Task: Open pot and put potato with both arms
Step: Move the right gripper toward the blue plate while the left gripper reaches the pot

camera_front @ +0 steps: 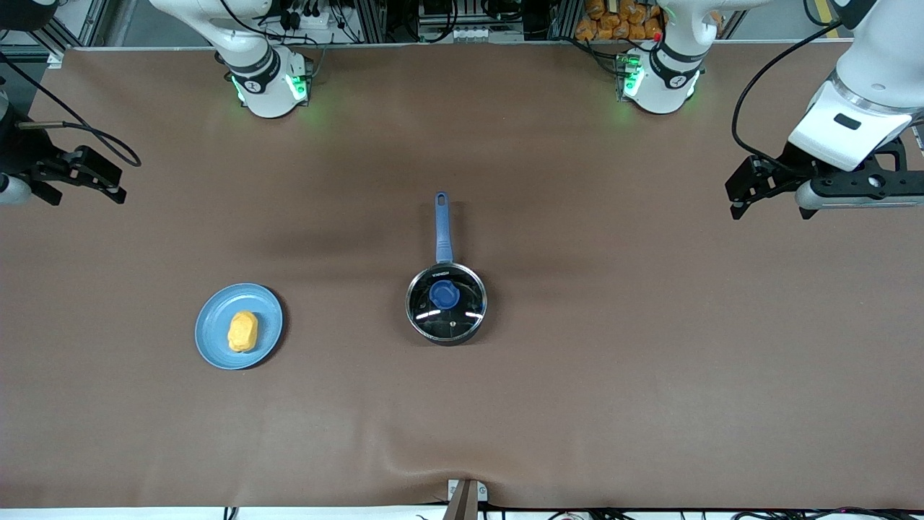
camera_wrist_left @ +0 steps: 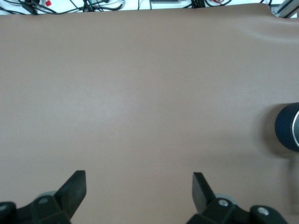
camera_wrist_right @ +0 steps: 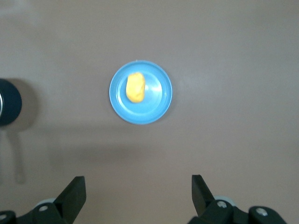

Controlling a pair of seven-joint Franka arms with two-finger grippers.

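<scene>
Opening step not begun. The small black saucepan with blue handle (camera_front: 446, 300) sits mid-frame on the brown desk (camera_front: 650, 361), its glass lid with blue knob (camera_front: 444, 295) on. The lumpy yellow-orange potato (camera_front: 242, 331) lies on a light-blue plate (camera_front: 214, 339), lower left. Left hand (camera_front: 738, 193), upper right, and right hand (camera_front: 112, 184), upper left, both spread, hold nothing. Next: left hand should grip the knob. Rim lettering is illegible.

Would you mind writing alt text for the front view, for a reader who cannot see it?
A black pot with its glass lid on sits mid-table; a potato lies on a blue plate toward the right arm's end. The left gripper and right gripper hang open over bare table at their own ends.
</scene>
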